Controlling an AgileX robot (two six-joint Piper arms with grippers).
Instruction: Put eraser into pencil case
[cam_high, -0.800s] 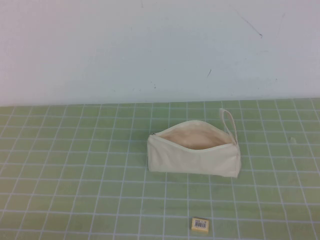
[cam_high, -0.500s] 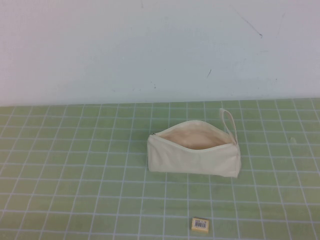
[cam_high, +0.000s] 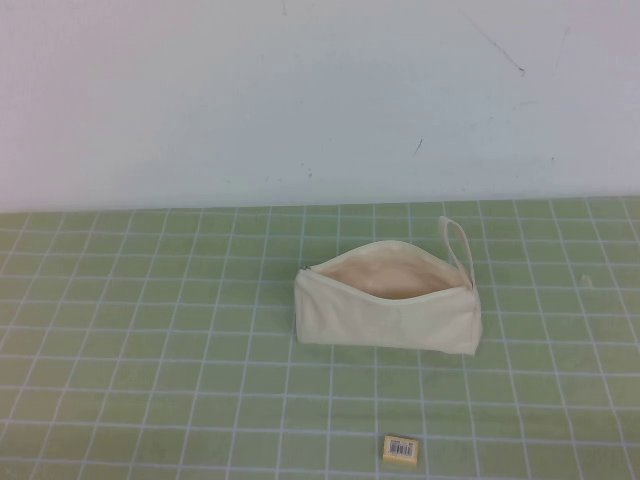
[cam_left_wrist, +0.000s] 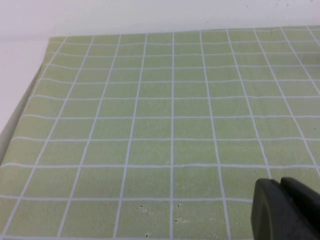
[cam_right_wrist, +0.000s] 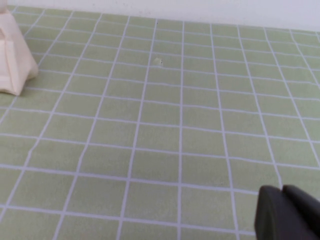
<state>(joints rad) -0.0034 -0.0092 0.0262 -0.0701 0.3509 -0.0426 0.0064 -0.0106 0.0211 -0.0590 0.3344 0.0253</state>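
The cream-white pencil case (cam_high: 388, 308) lies in the middle of the green grid mat, unzipped, its beige lining showing and its loop strap (cam_high: 457, 243) at the right end. The tiny yellowish eraser (cam_high: 400, 449) with a barcode label lies flat near the mat's front edge, in front of the case. Neither arm shows in the high view. My left gripper (cam_left_wrist: 280, 185) is shut and empty over bare mat. My right gripper (cam_right_wrist: 282, 192) is shut and empty over bare mat, with one end of the case (cam_right_wrist: 12, 55) at the edge of its view.
The green grid mat (cam_high: 150, 350) covers the table up to a white back wall (cam_high: 320, 100). In the left wrist view the mat's edge (cam_left_wrist: 20, 115) and white table show beside it. A small speck (cam_right_wrist: 158, 61) lies on the mat.
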